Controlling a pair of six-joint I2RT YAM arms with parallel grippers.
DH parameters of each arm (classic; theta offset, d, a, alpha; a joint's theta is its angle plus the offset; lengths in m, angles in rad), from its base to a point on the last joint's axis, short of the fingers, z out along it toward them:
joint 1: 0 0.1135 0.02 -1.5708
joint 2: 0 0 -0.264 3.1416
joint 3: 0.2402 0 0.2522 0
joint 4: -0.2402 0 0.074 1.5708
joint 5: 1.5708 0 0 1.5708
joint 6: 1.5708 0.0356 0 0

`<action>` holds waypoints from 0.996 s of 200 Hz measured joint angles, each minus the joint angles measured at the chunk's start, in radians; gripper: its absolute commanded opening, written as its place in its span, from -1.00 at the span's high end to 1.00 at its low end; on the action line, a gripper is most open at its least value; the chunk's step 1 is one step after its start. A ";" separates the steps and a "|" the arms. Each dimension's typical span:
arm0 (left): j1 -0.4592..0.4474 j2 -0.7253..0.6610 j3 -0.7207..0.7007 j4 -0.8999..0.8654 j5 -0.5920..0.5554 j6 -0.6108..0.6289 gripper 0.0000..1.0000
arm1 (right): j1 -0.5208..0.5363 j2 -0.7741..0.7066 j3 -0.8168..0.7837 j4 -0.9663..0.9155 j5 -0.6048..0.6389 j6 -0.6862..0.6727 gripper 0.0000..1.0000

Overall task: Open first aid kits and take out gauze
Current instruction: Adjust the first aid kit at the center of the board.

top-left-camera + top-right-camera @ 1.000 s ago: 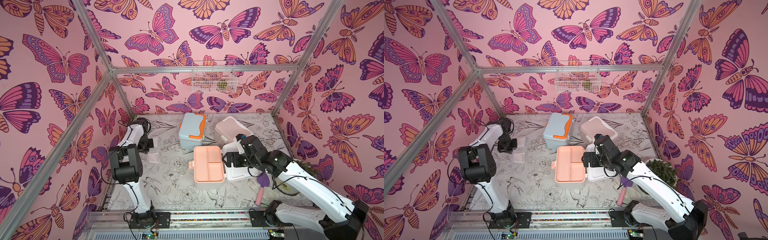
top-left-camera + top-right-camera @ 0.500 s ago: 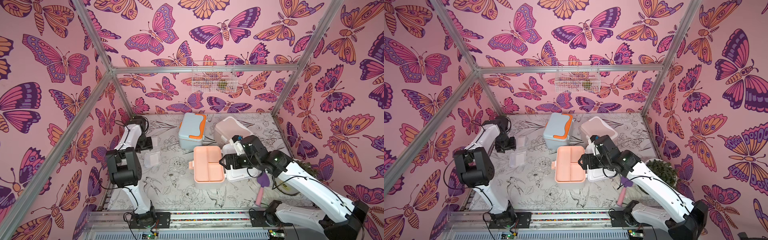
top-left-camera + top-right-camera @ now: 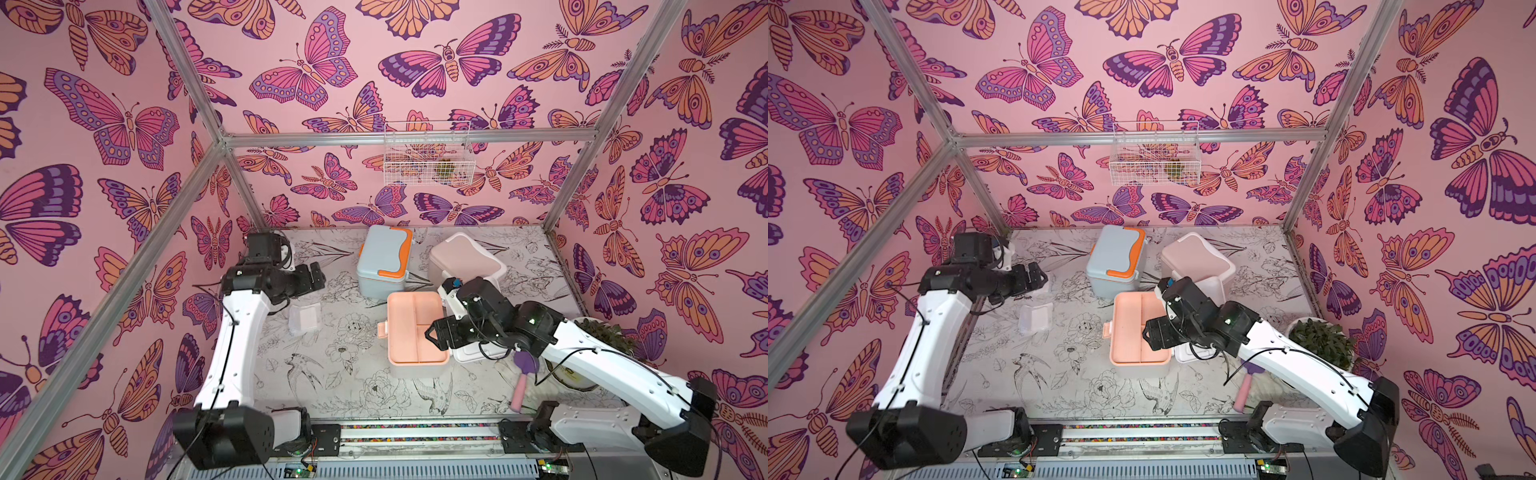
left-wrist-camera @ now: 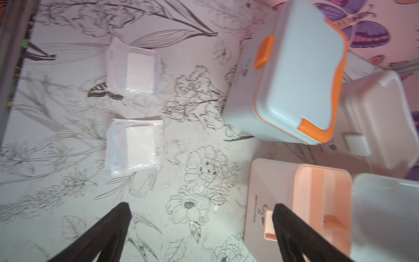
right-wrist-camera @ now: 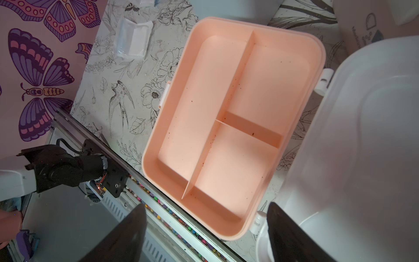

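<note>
L arm (image 3: 239, 332): base near-left; white link runs toward the far side, bends at elbow, forearm then points right.
L end effector (image 3: 318, 279): far-left of scene, angled down; jaws spread wide in wrist view, nothing betw. them.
R arm (image 3: 602, 359): base near-right; white link reaches left twd centre, black wrist at its end.
R end effector (image 3: 430, 334): mid-scene, pointing left and down; jaws apart, nothing gripped.

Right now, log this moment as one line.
left tool open, empty | right tool open above peach tray, tray empty | two gauze packets on table | blue kit shut
</note>
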 measured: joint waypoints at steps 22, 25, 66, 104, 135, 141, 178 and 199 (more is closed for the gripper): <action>-0.076 -0.114 -0.130 0.093 0.060 -0.066 -1.00 | 0.050 0.061 0.031 -0.001 0.057 0.018 -0.57; -0.088 -0.127 -0.150 0.107 0.067 -0.080 -1.00 | 0.058 0.072 0.035 -0.001 0.064 0.021 -0.56; -0.292 -0.223 -0.413 0.326 0.108 -0.235 -1.00 | 0.122 0.216 0.109 -0.006 0.148 0.068 -0.38; -0.414 -0.221 -0.520 0.496 0.111 -0.314 -1.00 | 0.155 0.321 0.154 -0.019 0.215 0.138 -0.10; -0.427 -0.231 -0.588 0.602 0.111 -0.354 -1.00 | 0.167 0.344 0.158 -0.029 0.263 0.197 0.09; -0.430 -0.238 -0.605 0.615 0.111 -0.361 -1.00 | 0.168 0.350 0.163 -0.032 0.271 0.208 0.10; -0.441 -0.290 -0.669 0.652 0.116 -0.391 -1.00 | 0.172 0.406 0.189 -0.040 0.303 0.256 0.21; -0.443 -0.307 -0.696 0.674 0.132 -0.407 -0.99 | 0.174 0.433 0.190 -0.049 0.315 0.283 0.26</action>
